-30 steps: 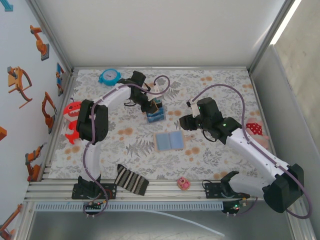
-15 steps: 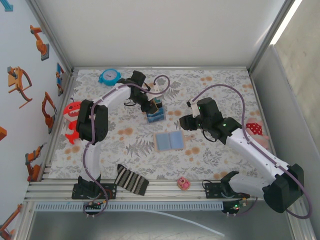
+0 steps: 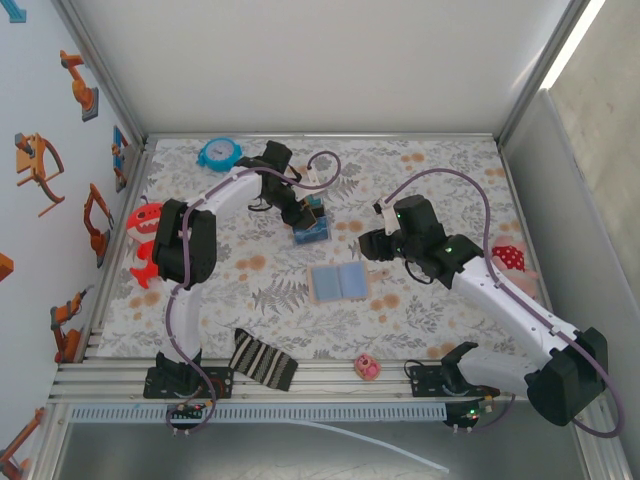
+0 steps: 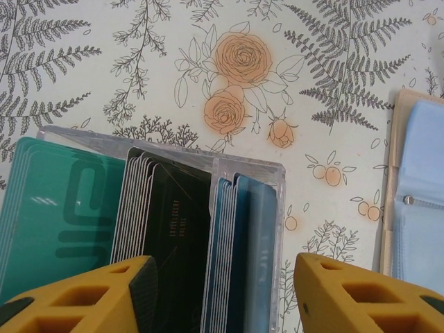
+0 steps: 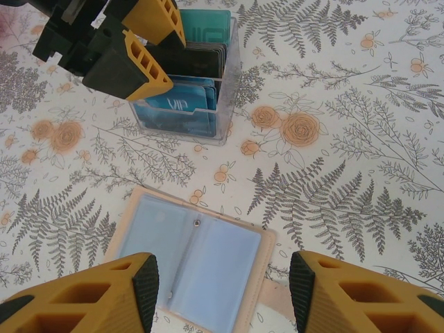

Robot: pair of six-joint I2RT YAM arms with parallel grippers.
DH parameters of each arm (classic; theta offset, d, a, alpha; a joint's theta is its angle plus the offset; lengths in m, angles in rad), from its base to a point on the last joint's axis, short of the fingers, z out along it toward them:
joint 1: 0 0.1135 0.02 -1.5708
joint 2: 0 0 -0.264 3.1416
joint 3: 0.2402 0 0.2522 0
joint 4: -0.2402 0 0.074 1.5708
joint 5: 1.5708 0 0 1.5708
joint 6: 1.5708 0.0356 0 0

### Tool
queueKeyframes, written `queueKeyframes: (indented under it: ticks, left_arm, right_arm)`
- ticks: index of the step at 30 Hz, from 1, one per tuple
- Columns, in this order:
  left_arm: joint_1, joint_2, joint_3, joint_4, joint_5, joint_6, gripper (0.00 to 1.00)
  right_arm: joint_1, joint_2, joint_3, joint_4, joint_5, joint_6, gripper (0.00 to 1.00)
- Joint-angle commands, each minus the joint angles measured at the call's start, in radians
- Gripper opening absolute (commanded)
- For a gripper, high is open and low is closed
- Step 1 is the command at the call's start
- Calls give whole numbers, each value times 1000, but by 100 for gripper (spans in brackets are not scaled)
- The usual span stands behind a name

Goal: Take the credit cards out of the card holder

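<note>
The tan folding card holder point(image 3: 339, 283) lies open, pale blue panels up, just beside the clear plastic box point(image 3: 311, 232) of teal, black and blue cards, on its side nearer the arm bases. Whether its pockets hold anything is hard to make out. The left gripper point(image 4: 225, 277) hangs spread over that box, pinching nothing. The right gripper point(image 5: 222, 277), also spread, hovers over the holder, whose near edge is cut off

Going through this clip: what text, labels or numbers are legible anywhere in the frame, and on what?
"VIP": on the front blue card, seen from the right wrist.
Black card: two lines of small pale print, too small to read.
Teal card: a large darker mark, partly cut off, not readable.
Card holder: no text on its open pale blue panels.
</note>
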Motion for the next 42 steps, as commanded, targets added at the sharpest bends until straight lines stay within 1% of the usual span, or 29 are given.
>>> queueKeyframes:
  ticks: [1,9,14,18,23,24,25,26,28,29,30,31,32,35,37,39,42]
  left_arm:
    - [-8,-5,-7,19,-7,0,56]
    - [-12,-40,-36,56,-26,-13,56]
    - [-21,-114,-79,87,-17,-34,56]
    - [-29,-222,-166,165,-15,-77,57]
    - [-27,-398,-333,329,-35,-181,57]
    - [-26,-439,-373,369,-47,-210,69]
    - [-26,-472,-409,404,-61,-235,75]
    - [-27,-507,-447,441,-81,-272,77]
    - [-24,-581,-520,511,-123,-334,79]
    - [-24,-620,-556,545,-149,-372,84]
    - [-24,-658,-595,579,-177,-410,93]
    - [-25,-688,-625,606,-204,-443,99]
    - [-25,-722,-661,633,-243,-484,97]
    - [-26,-807,-745,673,-345,-583,97]
    - [-25,-862,-803,705,-435,-645,97]
    - [-26,-914,-865,733,-543,-714,97]
    - [-26,-975,-924,730,-705,-803,97]
  right_arm:
    - [6,-13,-12,10,1,12,53]
    - [6,-21,-18,8,1,14,53]
    - [5,-19,-23,11,5,25,53]
    - [12,-17,-35,24,1,52,53]
    - [46,-3,-45,15,37,101,53]
    - [61,3,-45,8,53,111,53]
    - [74,10,-45,0,71,120,53]
    - [93,20,-42,-8,90,131,53]
    - [132,40,-36,-19,128,153,53]
    - [153,56,-32,-24,147,166,53]
    - [175,74,-25,-30,165,179,53]
    - [194,92,-18,-34,178,188,53]
    - [218,116,-9,-41,194,199,53]
    - [276,191,24,-55,221,222,53]
    - [299,234,37,-53,218,236,53]
    - [313,276,41,-33,196,253,53]
    - [326,327,48,-13,173,275,52]
